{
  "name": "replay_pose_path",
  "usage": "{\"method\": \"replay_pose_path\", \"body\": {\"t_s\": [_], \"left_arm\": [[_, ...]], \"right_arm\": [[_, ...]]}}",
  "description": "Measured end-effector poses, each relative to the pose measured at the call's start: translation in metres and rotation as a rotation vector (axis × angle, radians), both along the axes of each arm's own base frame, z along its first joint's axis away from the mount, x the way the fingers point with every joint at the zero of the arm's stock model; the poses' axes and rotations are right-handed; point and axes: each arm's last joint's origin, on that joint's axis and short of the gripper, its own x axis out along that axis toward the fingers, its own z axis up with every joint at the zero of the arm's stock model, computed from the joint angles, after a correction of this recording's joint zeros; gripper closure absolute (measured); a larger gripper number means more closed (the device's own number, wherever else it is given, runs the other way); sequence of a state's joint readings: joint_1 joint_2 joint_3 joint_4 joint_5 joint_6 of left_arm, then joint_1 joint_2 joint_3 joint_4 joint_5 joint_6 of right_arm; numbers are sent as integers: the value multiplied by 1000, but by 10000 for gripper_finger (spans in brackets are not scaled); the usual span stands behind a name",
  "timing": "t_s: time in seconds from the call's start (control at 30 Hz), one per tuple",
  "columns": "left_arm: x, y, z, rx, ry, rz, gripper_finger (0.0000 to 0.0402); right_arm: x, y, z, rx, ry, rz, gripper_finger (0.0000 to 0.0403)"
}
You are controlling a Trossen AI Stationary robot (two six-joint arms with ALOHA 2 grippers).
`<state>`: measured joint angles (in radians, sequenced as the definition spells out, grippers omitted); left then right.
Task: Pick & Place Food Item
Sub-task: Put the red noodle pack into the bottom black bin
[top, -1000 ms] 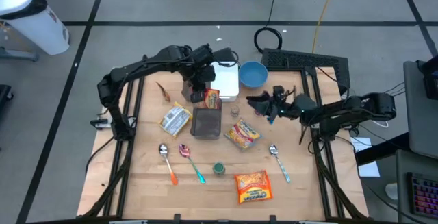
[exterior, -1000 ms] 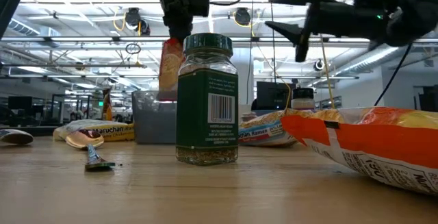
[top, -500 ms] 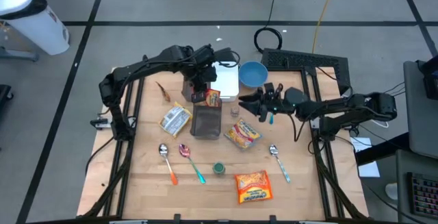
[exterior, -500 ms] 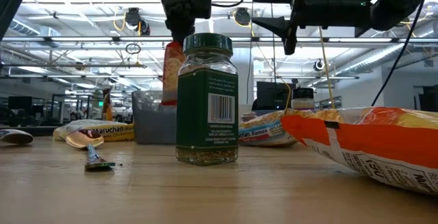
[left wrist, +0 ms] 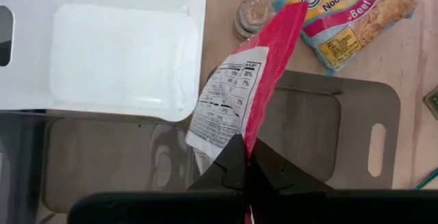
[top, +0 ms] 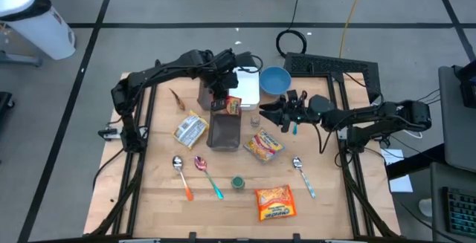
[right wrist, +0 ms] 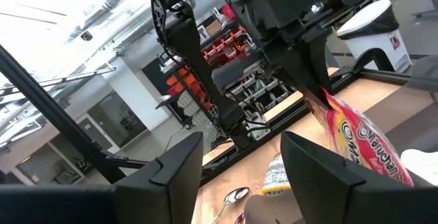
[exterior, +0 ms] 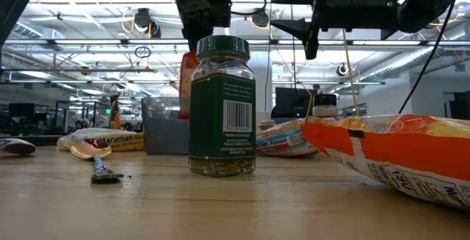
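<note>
Left gripper point(left wrist: 246, 172) pinches red snack packet point(top: 231, 106), upper centre of high view, hanging long axis down right above grey bin point(top: 224, 135). Right gripper point(top: 277, 114) spread, hovering just right.

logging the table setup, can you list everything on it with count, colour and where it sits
snack bag: 1, red, held above the centre grey bin's far end
bins: 2, dark grey, one at table centre, one behind it beside the white tray
tray: 1, white, far side beside the bowl
bowl: 1, blue, far edge
ramen packets: 2, one right of the centre bin, one left of it
small jar: 1, clear, right of the centre bin
spice jar: 1, green lid, near centre
orange bag: 1, near edge
spoons: 3, one right, two near left
left gripper: shut on the snack bag
right gripper: open, in the air over the small jar
</note>
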<state>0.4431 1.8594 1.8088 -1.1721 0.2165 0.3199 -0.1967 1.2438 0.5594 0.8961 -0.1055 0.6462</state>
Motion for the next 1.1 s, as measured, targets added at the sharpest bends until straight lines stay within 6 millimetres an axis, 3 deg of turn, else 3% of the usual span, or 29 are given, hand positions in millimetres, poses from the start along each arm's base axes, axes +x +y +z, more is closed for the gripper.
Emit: {"method": "replay_pose_path", "body": {"t_s": [0.53, 0.9, 1.1], "left_arm": [[14, 4, -22, -21, 39, 16, 399], [15, 9, -23, 8, 26, 45, 399], [12, 7, -42, -22, 80, 57, 399]], "right_arm": [[0, 0, -1, 3, 13, -4, 216], [0, 0, -2, 5, 18, -4, 216], [0, 0, -2, 5, 18, -4, 216]]}}
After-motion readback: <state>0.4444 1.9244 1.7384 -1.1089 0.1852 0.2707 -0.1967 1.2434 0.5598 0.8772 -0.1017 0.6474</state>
